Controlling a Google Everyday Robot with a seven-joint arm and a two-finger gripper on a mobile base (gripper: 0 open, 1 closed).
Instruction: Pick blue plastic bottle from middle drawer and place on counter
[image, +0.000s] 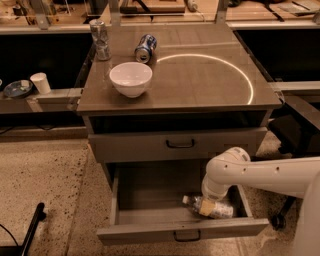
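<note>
The middle drawer (182, 229) is pulled open below the shut upper drawer (180, 144). The blue plastic bottle (223, 210) lies on its side at the drawer's front right, with its white cap (186, 199) pointing left. My gripper (206, 208) reaches down into the drawer from the right on a white arm and sits right on the middle of the bottle, hiding that part. The counter (200, 85), with its bright arc, is above.
On the counter stand a white bowl (130, 78), a blue-and-white can (145, 48) on its side and a clear glass object (100, 39) at the back left. A low shelf at left holds a white cup (40, 82) and a dish (17, 88). A dark chair base (277, 220) is at right.
</note>
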